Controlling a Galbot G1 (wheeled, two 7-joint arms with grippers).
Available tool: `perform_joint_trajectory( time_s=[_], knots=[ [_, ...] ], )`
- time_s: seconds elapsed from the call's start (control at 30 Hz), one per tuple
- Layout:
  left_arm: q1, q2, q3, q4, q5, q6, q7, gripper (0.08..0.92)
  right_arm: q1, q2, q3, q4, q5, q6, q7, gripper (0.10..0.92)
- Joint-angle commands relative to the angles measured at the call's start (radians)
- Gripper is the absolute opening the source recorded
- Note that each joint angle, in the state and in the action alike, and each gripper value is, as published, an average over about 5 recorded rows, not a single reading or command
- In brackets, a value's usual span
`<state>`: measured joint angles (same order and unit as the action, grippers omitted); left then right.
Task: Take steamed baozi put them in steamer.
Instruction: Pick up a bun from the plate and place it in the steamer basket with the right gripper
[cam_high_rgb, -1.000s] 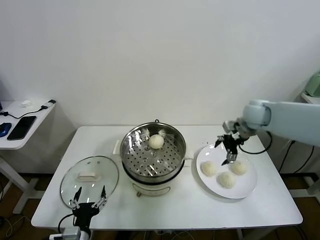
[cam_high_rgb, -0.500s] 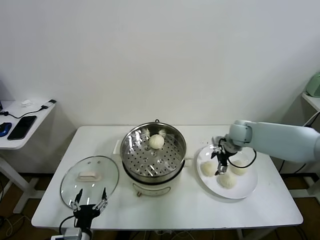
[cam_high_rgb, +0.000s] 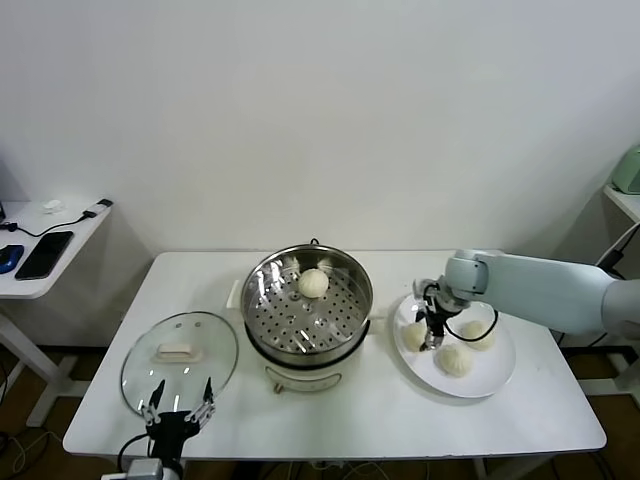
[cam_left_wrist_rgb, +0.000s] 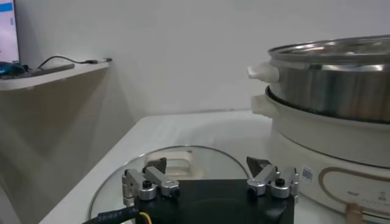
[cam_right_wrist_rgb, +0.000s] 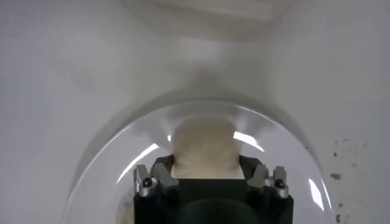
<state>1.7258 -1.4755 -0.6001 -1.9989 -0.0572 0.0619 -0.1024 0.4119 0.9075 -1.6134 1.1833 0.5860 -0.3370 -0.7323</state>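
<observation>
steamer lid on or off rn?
Off. The glass lid lies flat on the table to the steamer's left; one baozi sits on its uncovered tray.

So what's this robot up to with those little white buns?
It is moving baozi from the white plate into the steamer. One bun already sits on the perforated tray. The right gripper is down on the plate with its fingers on either side of the leftmost bun; two more buns wait beside it. The left gripper hangs open at the table's front edge by the glass lid.
</observation>
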Motion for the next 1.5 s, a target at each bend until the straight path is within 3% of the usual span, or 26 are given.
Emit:
perform_joint_trajectory(
  time_s=[0.03,0.23,0.4,0.6,0.8,1.1,1.5],
  knots=[
    [0.005,-0.003,0.002,-0.011,0.002,0.003,0.000,0.823,0.077,-0.010,-0.020,0.019,0.001,-0.003,-0.017,0.640],
    [0.008,-0.003,0.007,-0.030,0.001,0.013,0.002,0.823,0.406,-0.021,-0.197,0.061,0.089,0.062,-0.138,0.635],
    [0.004,0.003,0.013,-0.039,0.000,0.020,0.005,0.823,0.690,0.036,-0.290,0.132,0.273,0.063,-0.201,0.635],
    [-0.006,0.012,0.022,-0.040,-0.002,0.023,0.007,0.823,0.789,0.197,-0.211,0.225,0.482,-0.014,-0.152,0.636],
    [-0.011,0.014,0.027,-0.050,-0.001,0.028,0.013,0.823,0.702,0.423,-0.080,0.219,0.615,-0.098,-0.058,0.636],
    [-0.014,0.013,0.021,-0.064,-0.005,0.039,0.024,0.823,0.491,0.591,-0.073,0.136,0.607,-0.150,0.024,0.635],
    [-0.015,0.015,0.024,-0.059,-0.005,0.039,0.025,0.823,0.302,0.619,-0.109,-0.034,0.495,-0.159,0.071,0.635]
  ],
)
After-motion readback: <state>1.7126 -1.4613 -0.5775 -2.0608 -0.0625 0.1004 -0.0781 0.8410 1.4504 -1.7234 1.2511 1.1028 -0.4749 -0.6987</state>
